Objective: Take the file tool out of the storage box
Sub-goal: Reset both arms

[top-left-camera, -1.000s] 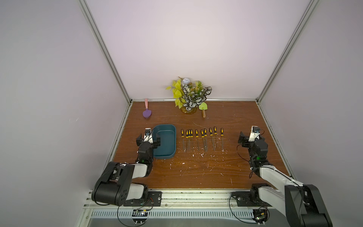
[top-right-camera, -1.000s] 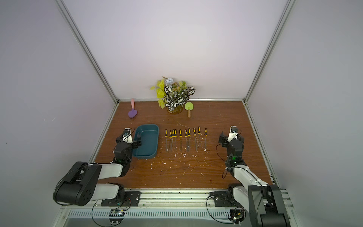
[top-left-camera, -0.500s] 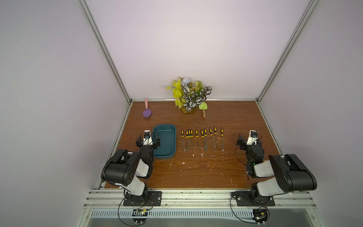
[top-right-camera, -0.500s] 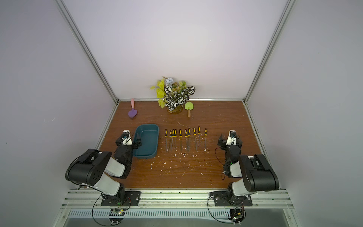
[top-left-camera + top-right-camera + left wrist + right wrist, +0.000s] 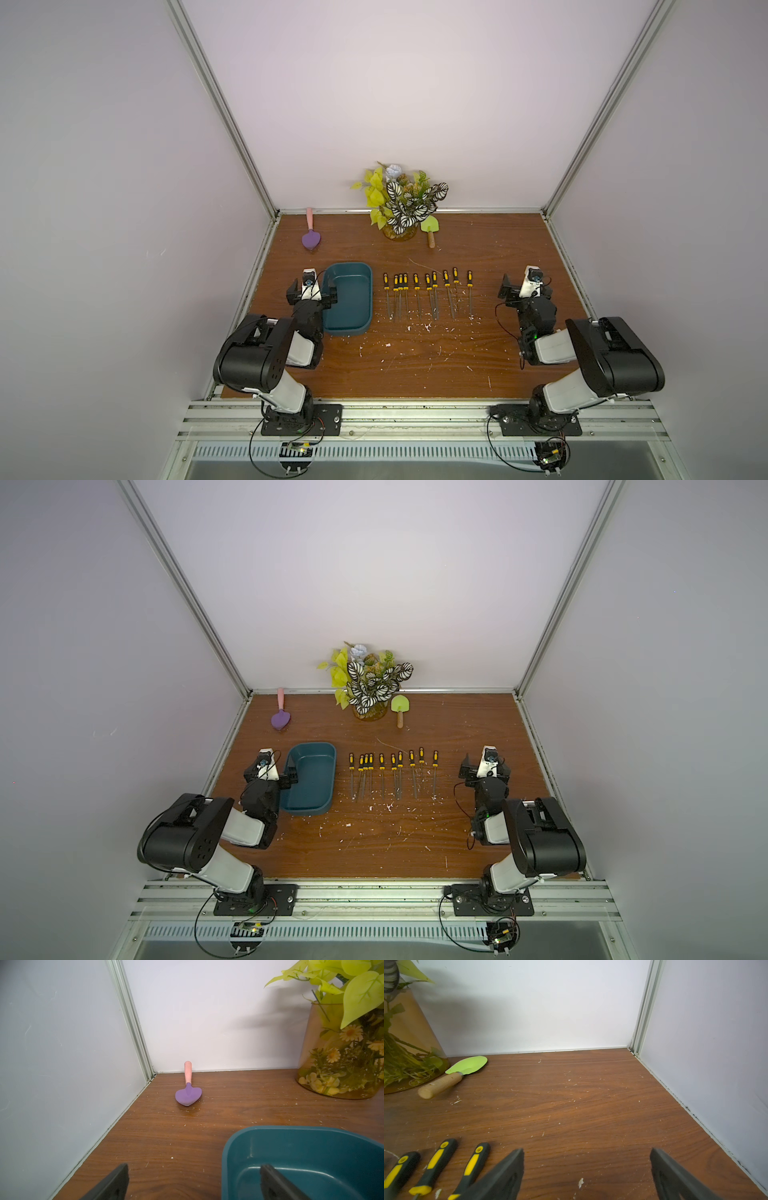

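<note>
In both top views the teal box (image 5: 353, 291) (image 5: 311, 777) sits on the left part of the brown table (image 5: 415, 365), its floor bare. The files (image 5: 428, 293) lie in a row on the table just right of the box and outside it, handles pointing away from the robot. Neither arm touches them. The left gripper (image 5: 312, 293) hangs low at the box's left wall with its fingers wide apart. The right gripper (image 5: 527, 289) is low over the table, well right of the row, its fingers also spread and holding nothing. A vase (image 5: 399, 226) of leaves stands at the back wall, with a green trowel (image 5: 430, 228) beside it and a purple spade (image 5: 311, 239) near the back left corner.

In the left wrist view the two dark fingers (image 5: 117, 1183) stand far apart — one over bare wood, the other over the inside of the box. The spade lies ahead, the vase off to one side.

In the right wrist view the fingers (image 5: 504, 1178) are spread over bare wood. Three yellow-and-black handles lie just beside one finger — apart from it.
</note>
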